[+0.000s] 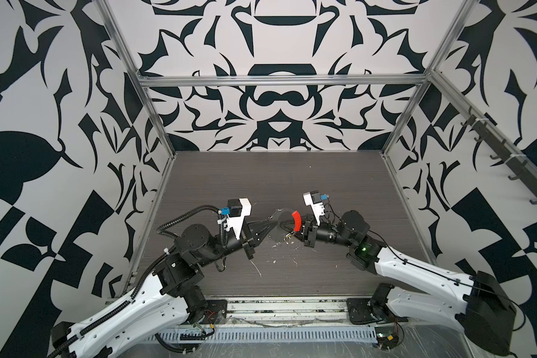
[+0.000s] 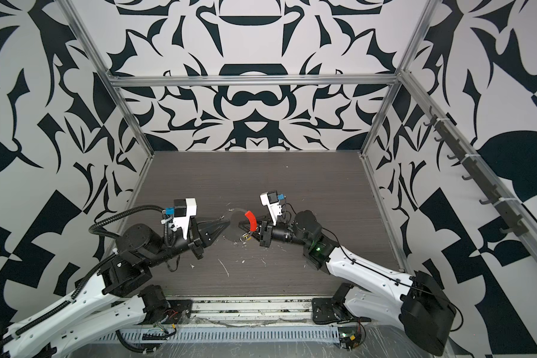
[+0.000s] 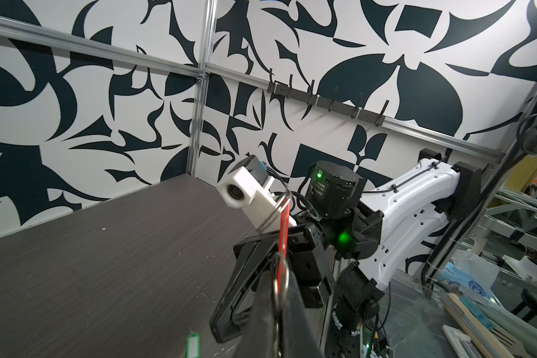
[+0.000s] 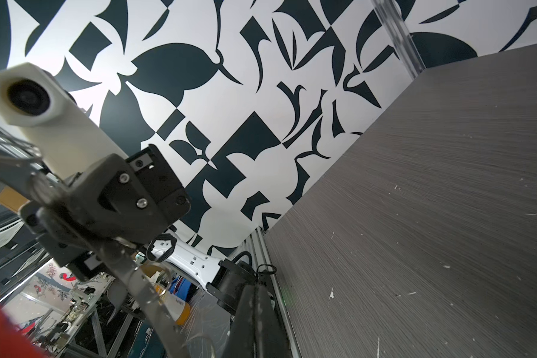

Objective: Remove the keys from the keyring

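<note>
While the keyring (image 1: 296, 221) hangs between the arms in both top views, the left hand (image 1: 272, 223) is pinched shut on its wire, apparently to steady it. The right hand (image 1: 295, 234) sits closed by the red sleeve, just beside the dangling yellow-tagged key (image 1: 289, 237). From the left wrist, a green tag (image 3: 193, 341) hangs over the counter (image 3: 75, 263), on the ring. From the right wrist, the yellow-tagged key's blade hangs close; what the right hand pinches I cannot tell.
</note>
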Robot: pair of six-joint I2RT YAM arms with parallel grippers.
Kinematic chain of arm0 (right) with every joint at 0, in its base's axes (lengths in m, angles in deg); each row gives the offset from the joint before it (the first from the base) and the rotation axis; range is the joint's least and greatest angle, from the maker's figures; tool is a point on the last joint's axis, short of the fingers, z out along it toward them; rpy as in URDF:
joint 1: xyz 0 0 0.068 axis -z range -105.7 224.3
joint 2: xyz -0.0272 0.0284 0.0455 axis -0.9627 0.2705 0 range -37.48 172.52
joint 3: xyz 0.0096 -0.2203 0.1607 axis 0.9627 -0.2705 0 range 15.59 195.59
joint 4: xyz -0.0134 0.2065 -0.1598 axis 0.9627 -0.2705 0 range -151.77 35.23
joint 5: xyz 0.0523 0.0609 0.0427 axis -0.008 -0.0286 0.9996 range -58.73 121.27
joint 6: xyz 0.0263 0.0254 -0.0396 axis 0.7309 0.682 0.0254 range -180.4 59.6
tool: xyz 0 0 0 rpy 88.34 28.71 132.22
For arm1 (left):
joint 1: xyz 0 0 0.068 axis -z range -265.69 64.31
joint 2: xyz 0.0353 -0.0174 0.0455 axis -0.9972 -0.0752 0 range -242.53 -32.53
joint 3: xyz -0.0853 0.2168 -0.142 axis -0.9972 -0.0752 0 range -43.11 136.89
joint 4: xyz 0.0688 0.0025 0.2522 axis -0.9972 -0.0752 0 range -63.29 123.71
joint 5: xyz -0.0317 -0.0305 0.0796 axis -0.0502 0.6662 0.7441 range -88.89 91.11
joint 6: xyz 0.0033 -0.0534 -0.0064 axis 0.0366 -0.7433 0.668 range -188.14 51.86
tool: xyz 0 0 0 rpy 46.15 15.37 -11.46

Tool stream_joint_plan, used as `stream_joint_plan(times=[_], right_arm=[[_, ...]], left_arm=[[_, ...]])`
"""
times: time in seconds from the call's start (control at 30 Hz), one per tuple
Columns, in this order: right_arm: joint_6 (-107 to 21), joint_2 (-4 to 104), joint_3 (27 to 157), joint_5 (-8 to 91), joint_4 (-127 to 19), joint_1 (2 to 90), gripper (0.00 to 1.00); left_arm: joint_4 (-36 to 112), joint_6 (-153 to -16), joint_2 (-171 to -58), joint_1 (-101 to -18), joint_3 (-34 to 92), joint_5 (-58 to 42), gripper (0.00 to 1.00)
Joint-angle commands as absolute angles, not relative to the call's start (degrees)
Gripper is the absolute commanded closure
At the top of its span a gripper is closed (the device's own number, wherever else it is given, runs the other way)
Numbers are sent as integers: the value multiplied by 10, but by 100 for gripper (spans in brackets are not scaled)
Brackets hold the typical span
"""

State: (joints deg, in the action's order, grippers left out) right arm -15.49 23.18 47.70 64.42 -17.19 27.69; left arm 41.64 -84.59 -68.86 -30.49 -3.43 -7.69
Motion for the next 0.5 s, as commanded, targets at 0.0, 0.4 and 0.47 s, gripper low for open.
stream_joint_plan(times=[0.0,0.4,0.47], right_arm=[[-169,218,500,670,-147,279,93],[-310,118,563,537,-431,280,68],[-331,96,570,493,-475,280,62]], left_arm=[[426,-842,-685,-303,-40,-88,100],[412,-842,-684,-303,-31,-66,100],[408,-846,-687,-303,-28,-55,100]])
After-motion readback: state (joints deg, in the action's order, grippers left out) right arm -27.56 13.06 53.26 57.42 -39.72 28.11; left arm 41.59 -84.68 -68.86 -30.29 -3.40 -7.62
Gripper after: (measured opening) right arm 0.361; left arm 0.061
